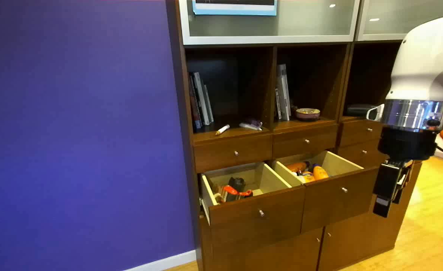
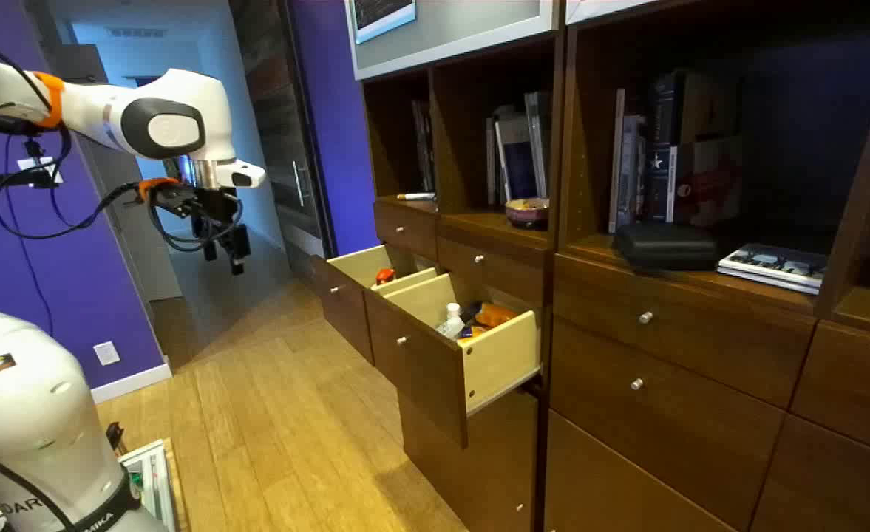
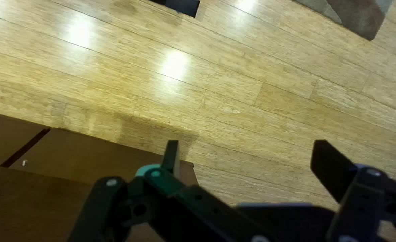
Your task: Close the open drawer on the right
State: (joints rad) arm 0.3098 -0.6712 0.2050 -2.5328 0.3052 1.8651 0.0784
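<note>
Beside your right-hand drawer [image 1: 338, 202], pulled out with orange bottles [image 1: 320, 172] inside, the twin drawer [image 1: 251, 222] stands pulled out too. On the shelf [image 1: 300, 125] above yours, a bowl [image 1: 308, 114] sits by books [image 1: 283, 92]. Your arm [image 2: 176, 122] hangs its gripper [image 3: 245, 151] downward, apart from both drawers, jaws spread wide, holding nothing, wooden floor [image 3: 245, 111] in view beneath.

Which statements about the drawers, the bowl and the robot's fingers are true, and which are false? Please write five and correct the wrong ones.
1. The right drawer is open. True.
2. It is the only open drawer. False: the left drawer is open too.
3. The fingers are spread apart. True.
4. They touch the right drawer. False: they hang clear of it.
5. A bowl stands on a shelf above the right drawer. True.
</note>
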